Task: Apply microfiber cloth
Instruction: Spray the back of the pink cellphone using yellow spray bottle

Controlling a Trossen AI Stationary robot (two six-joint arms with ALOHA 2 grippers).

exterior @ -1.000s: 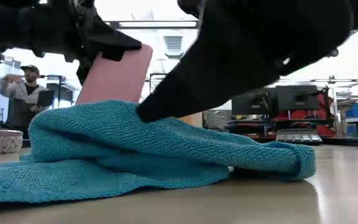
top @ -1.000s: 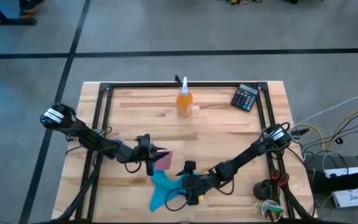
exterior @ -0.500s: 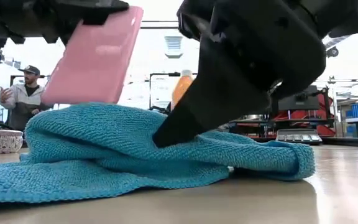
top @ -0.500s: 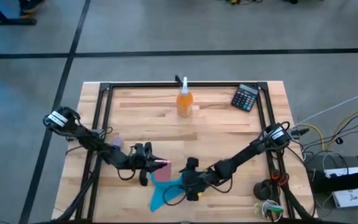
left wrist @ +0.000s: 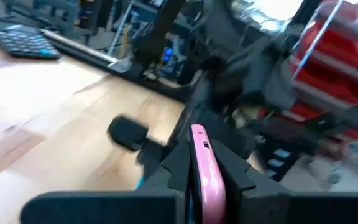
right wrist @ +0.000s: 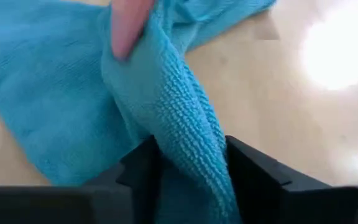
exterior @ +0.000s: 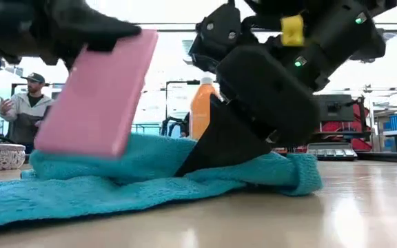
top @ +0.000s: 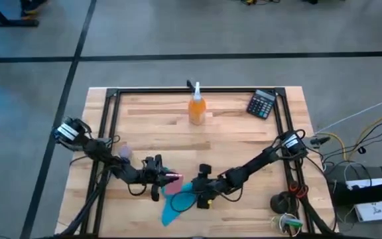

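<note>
High view: we see the left gripper [top: 159, 178] and the right gripper [top: 196, 196] meeting near the front edge of the wooden table [top: 231, 133]. The left gripper grips a pink phone [top: 173, 183], and the microfiber cloth [top: 176, 207] lies on the table directly under and just beyond the right gripper's tips, touching the phone's lower end. Well behind both grippers stand an orange spray bottle [top: 196, 107] and a black calculator [top: 262, 104].

Low view: we see the phone [exterior: 96, 93] tilted, its lower end resting against the cloth [exterior: 136, 176]. The right gripper [exterior: 202, 160] pinches a raised fold of cloth, while the rest spreads flat on the table. The bottle [exterior: 200, 110] shows behind the gripper, and a person [exterior: 25, 107] stands in the room beyond.

Left wrist view: we see the phone [left wrist: 205, 171] edge-on, clamped between the left gripper's fingers [left wrist: 174, 169].

Right wrist view: we see a ridge of the cloth [right wrist: 173, 106] squeezed between the right gripper's fingers [right wrist: 143, 165], with the phone's pink corner [right wrist: 128, 22] just beyond the ridge.
</note>
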